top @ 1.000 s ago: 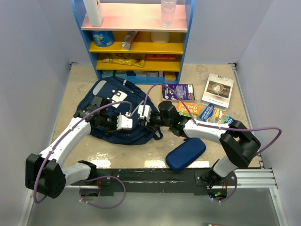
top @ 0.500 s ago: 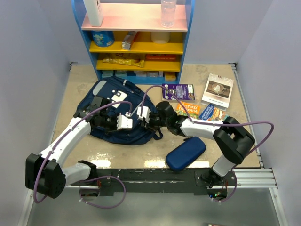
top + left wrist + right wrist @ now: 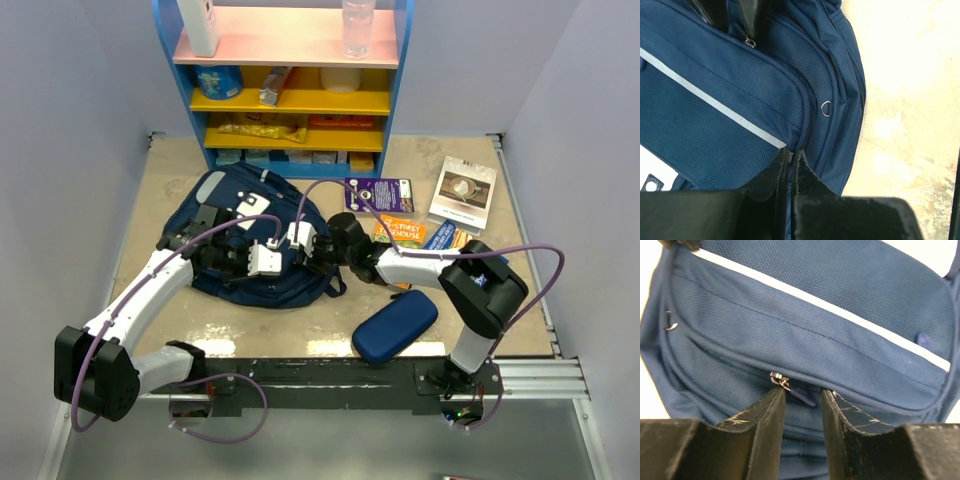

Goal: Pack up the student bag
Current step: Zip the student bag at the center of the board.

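Observation:
The student bag, a navy backpack with a light stripe, lies flat at the left centre of the table. My left gripper rests on its near right part. In the left wrist view it is shut, pinching the bag fabric at the front pocket's corner, where the stripe ends. My right gripper reaches in from the right. In the right wrist view its jaws stand partly open against the bag, straddling a zipper pull tab. The metal slider touches the left fingertip.
A dark blue zip case lies near the front edge, right of centre. Books lie to the right: a purple one, a white one and colourful ones. A blue shelf unit holding items stands at the back.
My right gripper has slid left onto the bag and its jaws have narrowed around the zipper pull. The left arm has not moved.

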`<state>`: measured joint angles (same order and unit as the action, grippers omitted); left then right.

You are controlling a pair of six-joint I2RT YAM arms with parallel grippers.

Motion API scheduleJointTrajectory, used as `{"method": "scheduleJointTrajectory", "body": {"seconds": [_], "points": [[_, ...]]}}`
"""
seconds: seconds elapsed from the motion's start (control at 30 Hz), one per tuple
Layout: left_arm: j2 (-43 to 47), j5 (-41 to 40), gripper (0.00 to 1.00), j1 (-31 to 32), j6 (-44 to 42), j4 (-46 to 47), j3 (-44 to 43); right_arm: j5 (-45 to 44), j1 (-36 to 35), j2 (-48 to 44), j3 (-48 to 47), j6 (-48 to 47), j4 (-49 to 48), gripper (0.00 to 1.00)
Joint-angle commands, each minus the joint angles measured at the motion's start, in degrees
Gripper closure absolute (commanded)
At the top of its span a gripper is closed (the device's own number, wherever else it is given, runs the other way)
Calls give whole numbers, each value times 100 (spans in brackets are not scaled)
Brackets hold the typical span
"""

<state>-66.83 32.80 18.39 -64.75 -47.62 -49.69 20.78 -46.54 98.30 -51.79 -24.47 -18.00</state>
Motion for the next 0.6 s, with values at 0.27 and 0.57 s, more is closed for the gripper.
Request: {"method": "scheduleJointTrajectory", "body": {"seconds": [0.27,0.57], "points": [[161,403,100,-11,-99,-46,-155,68,14,85,-174,144,-160,98],[144,385,100,-11,-152,-64,-172,-469,189,-566,257,293,-82,100]]}}
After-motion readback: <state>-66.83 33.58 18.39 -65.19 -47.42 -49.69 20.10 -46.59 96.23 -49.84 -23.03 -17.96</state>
